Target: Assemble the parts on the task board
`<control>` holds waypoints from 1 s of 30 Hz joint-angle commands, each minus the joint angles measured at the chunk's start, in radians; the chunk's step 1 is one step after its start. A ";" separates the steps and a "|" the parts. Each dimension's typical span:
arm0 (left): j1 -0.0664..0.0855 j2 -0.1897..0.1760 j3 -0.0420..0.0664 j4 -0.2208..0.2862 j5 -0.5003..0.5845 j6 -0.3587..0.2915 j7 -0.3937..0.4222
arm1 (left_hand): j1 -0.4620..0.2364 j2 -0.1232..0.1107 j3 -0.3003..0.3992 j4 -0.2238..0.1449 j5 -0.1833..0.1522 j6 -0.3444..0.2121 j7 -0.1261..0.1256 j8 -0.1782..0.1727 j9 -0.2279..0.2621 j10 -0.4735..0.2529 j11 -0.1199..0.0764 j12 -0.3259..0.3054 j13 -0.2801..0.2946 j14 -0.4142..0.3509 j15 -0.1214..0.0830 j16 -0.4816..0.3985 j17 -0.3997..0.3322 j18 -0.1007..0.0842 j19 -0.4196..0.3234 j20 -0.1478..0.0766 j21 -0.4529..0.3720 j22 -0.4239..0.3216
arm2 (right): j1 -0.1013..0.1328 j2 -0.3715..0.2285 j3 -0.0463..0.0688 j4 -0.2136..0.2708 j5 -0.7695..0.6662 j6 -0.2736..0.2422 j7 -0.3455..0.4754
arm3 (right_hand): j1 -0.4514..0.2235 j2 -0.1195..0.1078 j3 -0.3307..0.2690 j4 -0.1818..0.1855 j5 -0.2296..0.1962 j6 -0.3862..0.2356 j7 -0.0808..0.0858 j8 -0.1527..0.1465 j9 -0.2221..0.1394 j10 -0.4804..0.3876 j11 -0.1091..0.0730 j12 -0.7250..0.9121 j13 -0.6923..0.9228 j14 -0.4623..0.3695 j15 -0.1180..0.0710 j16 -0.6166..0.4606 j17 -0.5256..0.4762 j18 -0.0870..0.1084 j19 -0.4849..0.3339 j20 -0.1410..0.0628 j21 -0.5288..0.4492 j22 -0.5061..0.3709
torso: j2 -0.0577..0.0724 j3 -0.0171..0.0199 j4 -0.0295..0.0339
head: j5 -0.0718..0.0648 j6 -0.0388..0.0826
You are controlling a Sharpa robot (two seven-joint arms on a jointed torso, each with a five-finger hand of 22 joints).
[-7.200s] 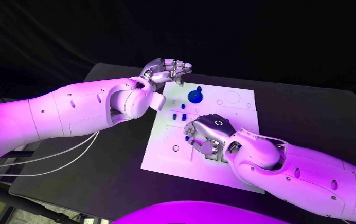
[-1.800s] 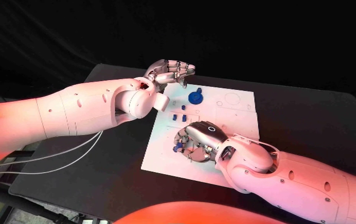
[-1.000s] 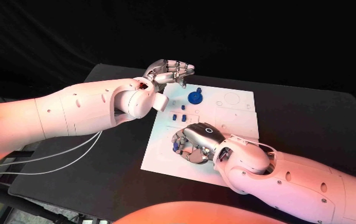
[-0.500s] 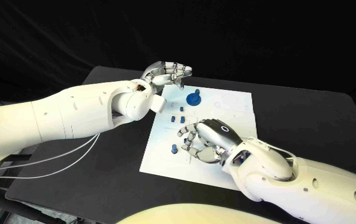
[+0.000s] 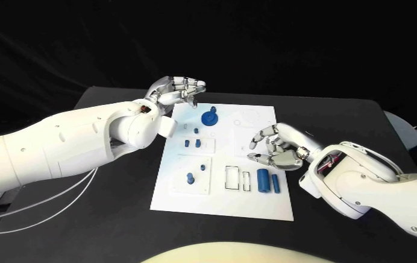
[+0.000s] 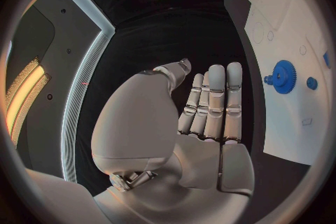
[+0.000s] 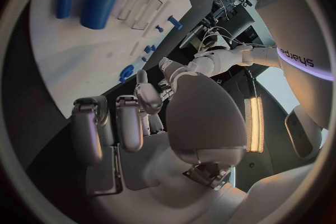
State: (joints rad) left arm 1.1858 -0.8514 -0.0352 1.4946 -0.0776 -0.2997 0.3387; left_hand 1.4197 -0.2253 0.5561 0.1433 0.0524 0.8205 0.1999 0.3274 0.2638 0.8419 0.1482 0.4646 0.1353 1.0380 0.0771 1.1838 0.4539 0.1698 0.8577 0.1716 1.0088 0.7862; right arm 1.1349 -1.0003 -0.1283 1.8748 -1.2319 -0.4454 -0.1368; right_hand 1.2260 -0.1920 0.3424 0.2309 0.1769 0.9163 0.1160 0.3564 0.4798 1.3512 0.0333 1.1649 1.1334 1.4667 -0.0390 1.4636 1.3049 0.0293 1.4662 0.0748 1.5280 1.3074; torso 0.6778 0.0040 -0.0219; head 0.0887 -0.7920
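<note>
Two long blue parts (image 5: pixel 269 182) lie side by side near the task board's (image 5: pixel 226 205) front right, just beside two outlined rectangular recesses (image 5: pixel 238 178) that hold nothing. A blue gear (image 5: pixel 210 118) stands near the far edge, small blue pegs (image 5: pixel 197 143) sit in the plate's middle, and another blue piece (image 5: pixel 191 178) rests in a square recess at the left. The board lies mid-table. The right hand (image 5: pixel 278 148) hovers over its right edge, fingers curled, gripping nothing. The left hand (image 5: pixel 176 91) hangs beyond the far left corner, fingers together, empty. How deeply the pegs sit is too small to tell.
</note>
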 commanded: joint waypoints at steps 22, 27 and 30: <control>0.001 -0.004 -0.004 0.012 -0.004 0.021 0.005 | 0.001 -0.003 0.005 0.000 0.005 0.000 0.007 0.006 -0.001 -0.007 0.001 0.004 -0.001 -0.005 -0.001 -0.002 -0.002 0.015 0.003 0.001 -0.007 -0.002 | -0.076 -0.092 -0.019 0.098 -0.160 0.015 -0.352 | -0.069 0.015 -0.096 0.061 0.070 -0.009 -0.013 0.072 0.034 0.036 -0.009 0.114 0.134 0.066 -0.004 0.024 0.057 -0.026 0.098 -0.009 0.030 0.258 | -0.005 -0.0014 -0.0121 | -0.079 -0.006; 0.001 -0.006 -0.004 0.014 -0.004 0.022 0.004 | -0.001 -0.003 0.004 0.001 0.005 0.000 0.007 0.007 -0.001 -0.008 0.001 0.005 -0.001 -0.006 -0.001 -0.001 -0.003 0.015 0.003 0.001 -0.008 -0.002 | -0.085 -0.075 -0.020 0.091 -0.173 0.017 -0.365 | -0.069 0.015 -0.097 0.061 0.071 -0.009 -0.013 0.073 0.034 0.036 -0.009 0.115 0.135 0.066 -0.004 0.024 0.057 -0.026 0.098 -0.009 0.030 0.259 | -0.005 -0.0017 -0.0143 | -0.076 -0.010; 0.001 -0.008 -0.004 0.015 -0.004 0.023 0.004 | -0.001 -0.003 0.004 0.001 0.005 0.000 0.007 0.007 -0.001 -0.008 0.001 0.005 -0.001 -0.006 -0.001 -0.001 -0.003 0.015 0.003 0.001 -0.008 -0.002 | -0.088 -0.068 -0.020 0.084 -0.179 0.023 -0.367 | -0.071 0.015 -0.099 0.062 0.072 -0.009 -0.014 0.074 0.035 0.036 -0.009 0.115 0.136 0.066 -0.005 0.024 0.057 -0.026 0.098 -0.009 0.031 0.259 | -0.005 -0.0023 -0.0137 | -0.075 -0.011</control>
State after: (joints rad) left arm 1.1856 -0.8596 -0.0395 1.5055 -0.0777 -0.2957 0.3376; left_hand 1.4197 -0.2253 0.5561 0.1433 0.0524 0.8205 0.1999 0.3274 0.2637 0.8419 0.1483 0.4645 0.1355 1.0380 0.0771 1.1838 0.4518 0.1698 0.8577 0.1716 1.0052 0.7854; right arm 1.0487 -1.0706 -0.1478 1.9619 -1.3751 -0.4242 -0.4727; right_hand 1.1673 -0.1776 0.2495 0.2923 0.2440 0.9076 0.1069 0.4255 0.5136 1.3847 0.0285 1.2741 1.2683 1.4666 -0.0393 1.4827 1.3079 0.0140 1.4662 0.0750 1.5540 1.3079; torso 0.6727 0.0023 -0.0352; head 0.0127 -0.8016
